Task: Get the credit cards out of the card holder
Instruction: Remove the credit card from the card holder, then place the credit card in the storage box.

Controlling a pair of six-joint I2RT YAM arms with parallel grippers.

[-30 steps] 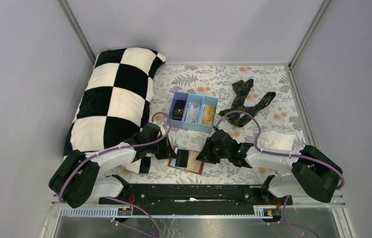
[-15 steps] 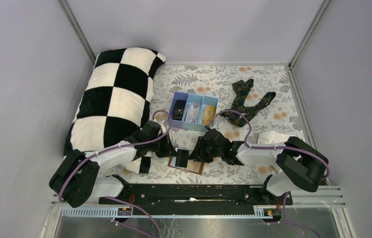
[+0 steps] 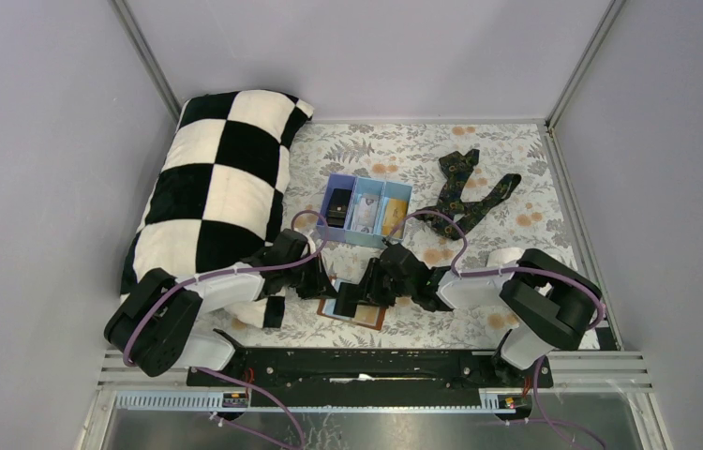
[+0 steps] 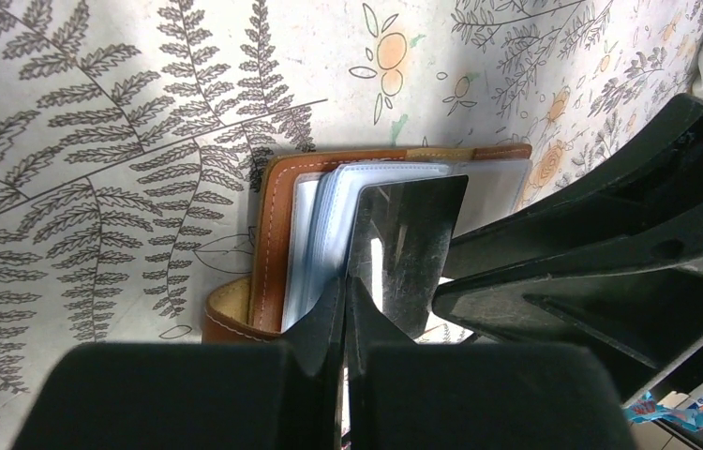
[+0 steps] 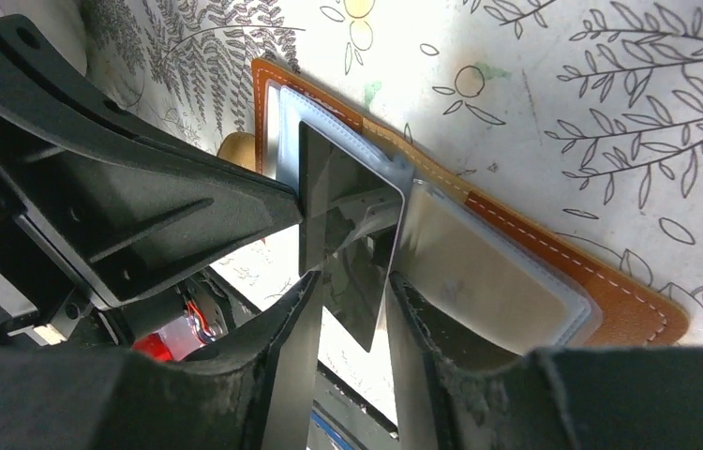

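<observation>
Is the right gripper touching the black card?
Cannot tell. In the right wrist view the black card sits between the right gripper's spread fingers, but neither contact nor a gap shows plainly.

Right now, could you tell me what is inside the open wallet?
A black card stands half out of the pale plastic sleeves in the wallet. Whether the other sleeves hold more cards is hidden.

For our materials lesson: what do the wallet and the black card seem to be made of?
The wallet looks like tan leather, matte, with pale stitching along its edge. The card is probably plastic, black and glossy, mirroring nearby shapes.
</observation>
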